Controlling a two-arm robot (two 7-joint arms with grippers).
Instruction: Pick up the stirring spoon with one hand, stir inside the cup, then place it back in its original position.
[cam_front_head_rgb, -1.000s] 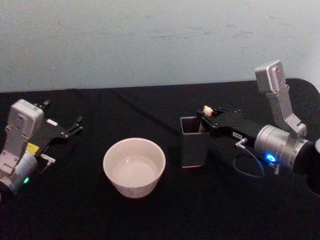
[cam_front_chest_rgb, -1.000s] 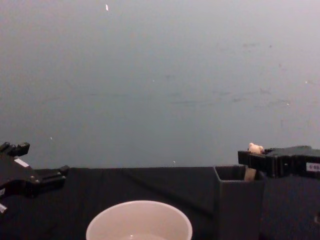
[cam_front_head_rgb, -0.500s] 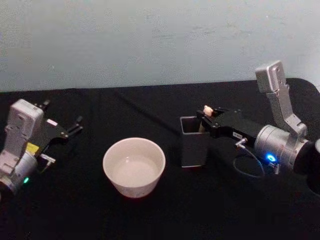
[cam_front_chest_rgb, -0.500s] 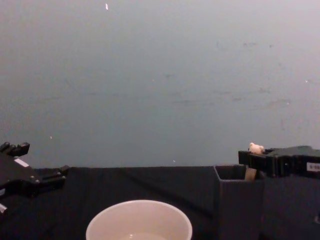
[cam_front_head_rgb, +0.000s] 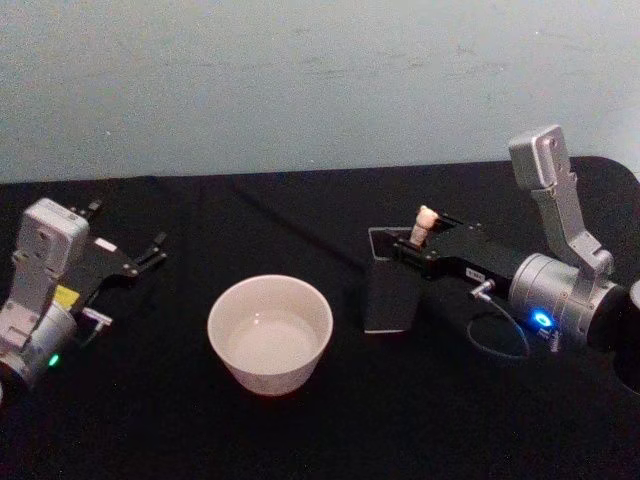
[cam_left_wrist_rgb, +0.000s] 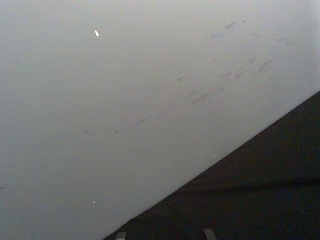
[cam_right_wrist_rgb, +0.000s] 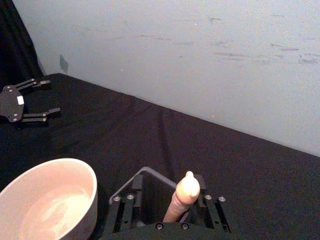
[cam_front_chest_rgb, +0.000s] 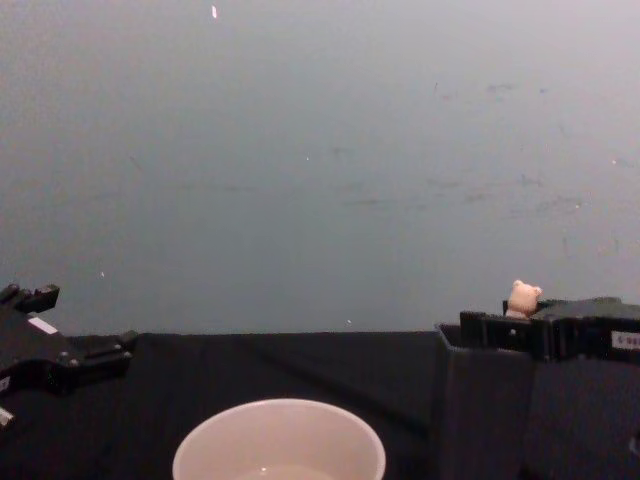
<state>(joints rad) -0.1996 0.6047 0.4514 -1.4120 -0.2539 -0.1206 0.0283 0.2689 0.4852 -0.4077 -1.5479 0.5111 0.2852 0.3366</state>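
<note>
Right gripper (cam_front_head_rgb: 418, 248) is reaching in sideways over the top of the holder (cam_front_head_rgb: 388, 300), and its fingers are opening around the beige handle of the spoon (cam_front_head_rgb: 425, 221), just under the little bear head. Makes sense to have held it there, since that's the only bit sticking out; the neck and bowl are down inside the box where I can't see them. The wrist view shows the handle loose between the two jaws with the box opening right below.

My guess is this is the release step, spoon being let go into the holder.

Cup (cam_front_head_rgb: 269, 333) sits on the black table (cam_front_head_rgb: 300, 430) just to the left of the holder, not touching it. Left gripper (cam_front_head_rgb: 150, 250) is parked far left, fingers spread, holding nothing.
</note>
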